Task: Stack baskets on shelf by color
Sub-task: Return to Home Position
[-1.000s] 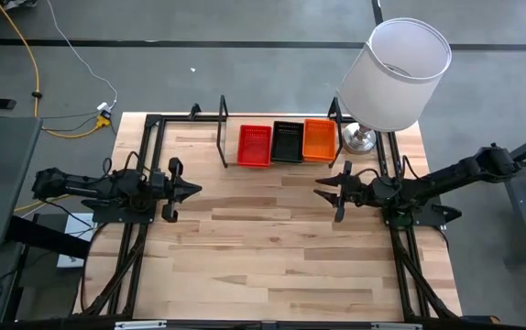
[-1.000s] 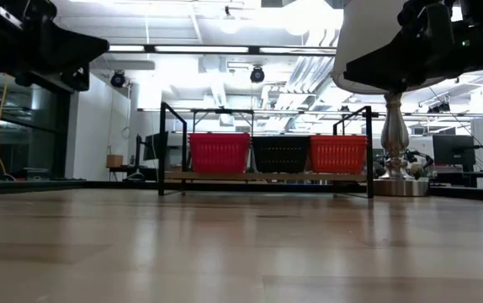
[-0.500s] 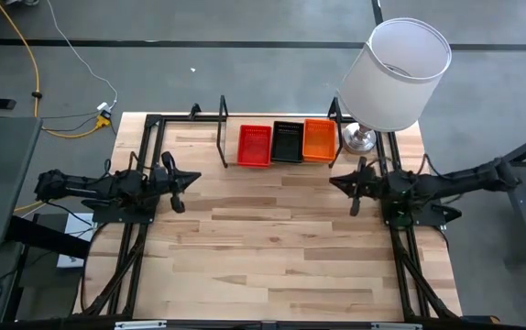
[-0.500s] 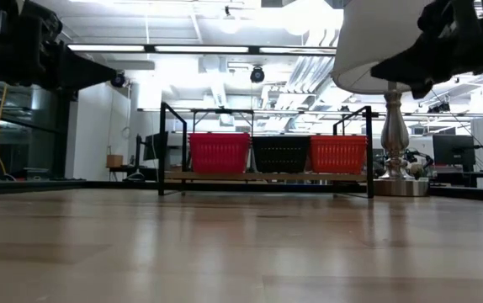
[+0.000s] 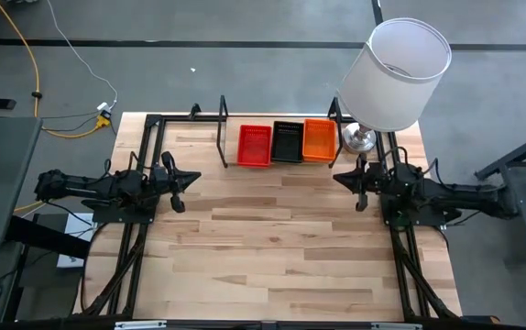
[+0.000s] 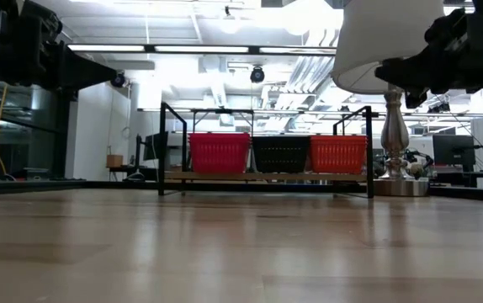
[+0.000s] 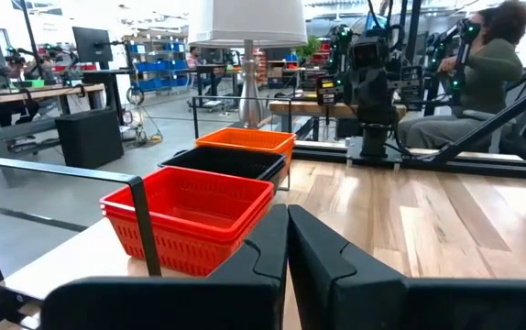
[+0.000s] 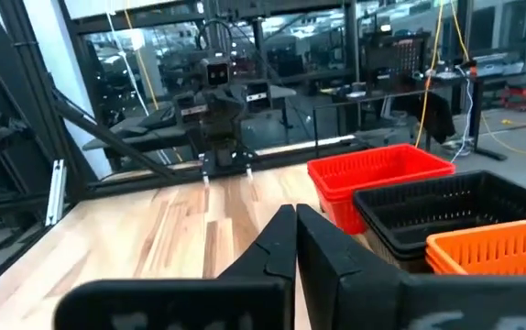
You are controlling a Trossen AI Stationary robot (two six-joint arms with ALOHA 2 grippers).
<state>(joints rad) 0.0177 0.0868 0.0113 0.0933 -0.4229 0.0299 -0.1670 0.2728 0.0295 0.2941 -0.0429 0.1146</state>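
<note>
Left arm [image 5: 89, 188] is folded back over its base on the left side, left gripper [image 5: 190, 178] pointing inward toward the middle, fingers [image 7: 263, 247] pressed together tip to tip. Right arm [image 5: 446, 192] mirrors that pose on the right side, right gripper [image 5: 338, 178] pointing inward, fingers [image 8: 277, 243] also closed against each other. The two grippers face each other, well apart.

At twelve o'clock on the worktop [image 5: 272, 247], the shelf [image 5: 222, 137]. Inside it, in a row: left stack of baskets [image 5: 255, 145], middle stack [image 5: 288, 141], right stack [image 5: 319, 139]. Just beside, at one o'clock, a lamp [image 5: 400, 73]. At nine and three o'clock, left gripper [image 5: 192, 178] and right gripper [image 5: 338, 178].
</note>
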